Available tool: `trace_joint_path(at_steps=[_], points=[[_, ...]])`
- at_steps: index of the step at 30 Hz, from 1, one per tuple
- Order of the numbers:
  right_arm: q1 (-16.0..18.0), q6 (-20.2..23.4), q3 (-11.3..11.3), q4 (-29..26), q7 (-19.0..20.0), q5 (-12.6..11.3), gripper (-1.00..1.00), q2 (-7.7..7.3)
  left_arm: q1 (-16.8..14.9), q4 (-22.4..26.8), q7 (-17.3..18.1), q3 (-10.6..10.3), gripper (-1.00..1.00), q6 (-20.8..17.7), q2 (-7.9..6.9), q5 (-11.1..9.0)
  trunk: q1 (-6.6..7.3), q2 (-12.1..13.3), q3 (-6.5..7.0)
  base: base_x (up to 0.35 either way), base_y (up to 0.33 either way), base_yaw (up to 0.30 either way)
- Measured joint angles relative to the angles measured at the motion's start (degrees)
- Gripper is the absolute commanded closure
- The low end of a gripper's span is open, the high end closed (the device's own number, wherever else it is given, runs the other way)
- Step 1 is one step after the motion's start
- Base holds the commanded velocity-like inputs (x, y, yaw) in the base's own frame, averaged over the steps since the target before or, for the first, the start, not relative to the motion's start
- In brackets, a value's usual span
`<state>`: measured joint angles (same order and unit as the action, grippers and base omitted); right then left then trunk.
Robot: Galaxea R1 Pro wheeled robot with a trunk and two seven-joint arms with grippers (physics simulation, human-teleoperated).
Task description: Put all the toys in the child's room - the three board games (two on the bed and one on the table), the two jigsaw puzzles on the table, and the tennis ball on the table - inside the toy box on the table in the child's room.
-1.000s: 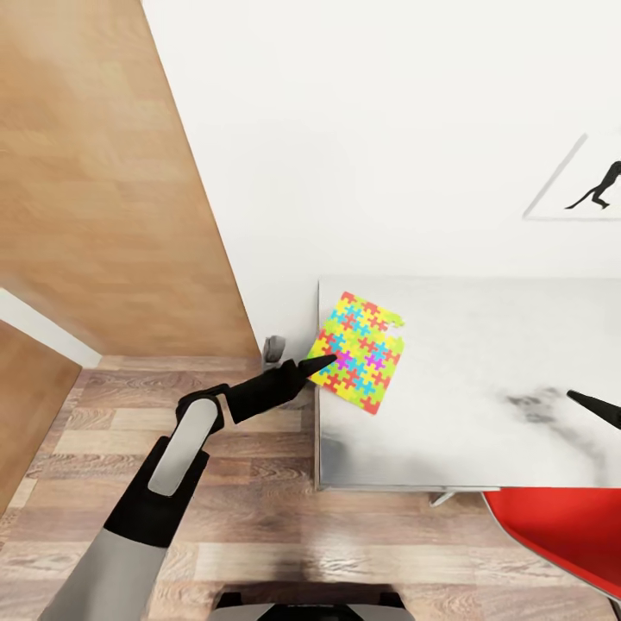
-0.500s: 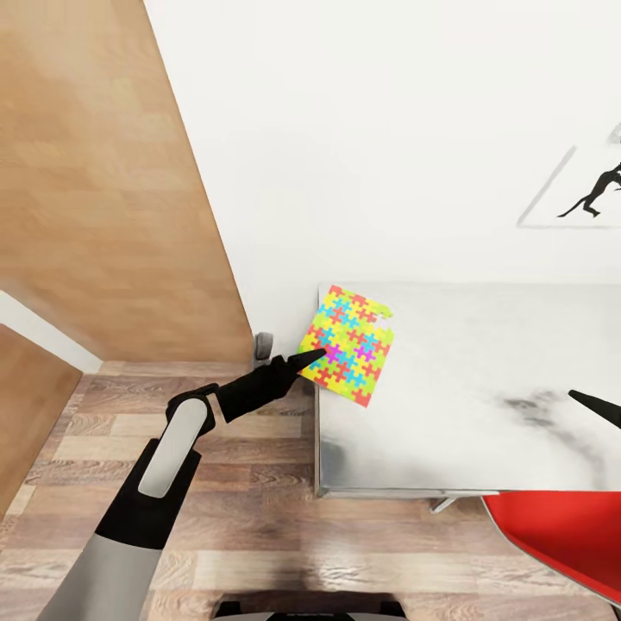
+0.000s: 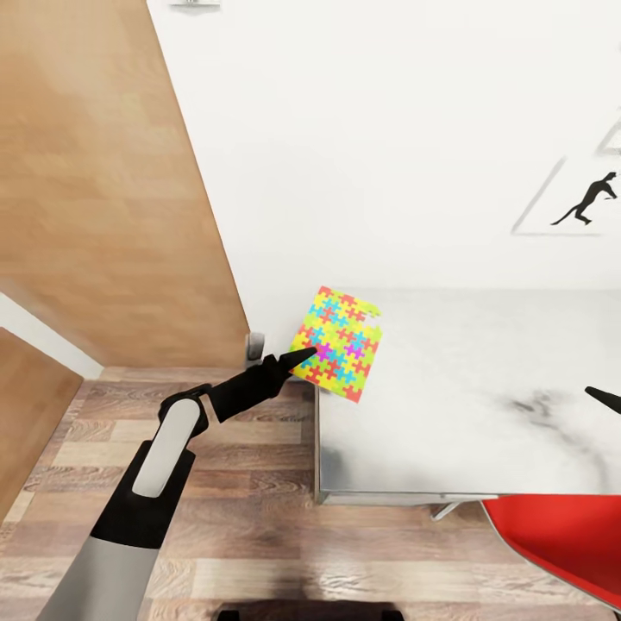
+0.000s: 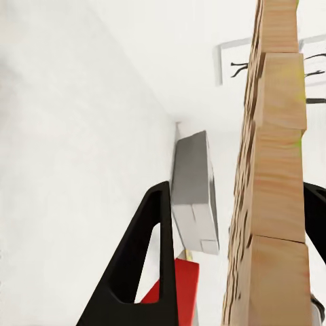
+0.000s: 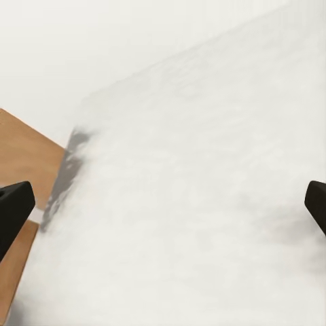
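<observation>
Your left claw (image 3: 304, 355) is clenched on the puzzle (image 3: 338, 343), pinching its near-left edge and holding it tilted above the bench's (image 3: 483, 388) far-left corner, by the white wall. In the left wrist view the puzzle's (image 4: 266, 197) wood-coloured underside sits between the fingers (image 4: 146, 255). Your right claw (image 5: 163, 210) hangs released over the bench (image 5: 197, 204) top.

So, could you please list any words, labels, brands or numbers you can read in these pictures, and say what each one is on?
None can be read.
Jigsaw puzzle in the left tool: coloured interlocking pieces, no lettering.
Wall print: a black silhouette figure, no caption.
Table: bare marbled top, no label.
</observation>
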<state>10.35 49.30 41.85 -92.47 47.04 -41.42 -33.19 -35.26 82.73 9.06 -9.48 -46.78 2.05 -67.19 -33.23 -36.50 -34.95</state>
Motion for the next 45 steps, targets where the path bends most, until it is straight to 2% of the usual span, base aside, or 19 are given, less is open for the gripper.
trace_joint_path(at_steps=[9, 45], points=[[0.0, 0.1, 0.2, 0.0, 0.1, 0.0, -1.00, -0.13, 0.0, -0.4, -0.3, -0.3, 1.00, 0.1, 0.06, 0.8, 0.00, 0.0, 0.84, 0.000, 0.000, 0.000], [0.0, 0.2, 0.8, 0.0, 0.6, 0.0, -1.00, -0.20, 1.1, 0.0, 0.1, -0.6, 1.00, 0.7, 0.03, 0.8, 0.00, 0.0, 4.22, 0.000, 0.000, 0.000]])
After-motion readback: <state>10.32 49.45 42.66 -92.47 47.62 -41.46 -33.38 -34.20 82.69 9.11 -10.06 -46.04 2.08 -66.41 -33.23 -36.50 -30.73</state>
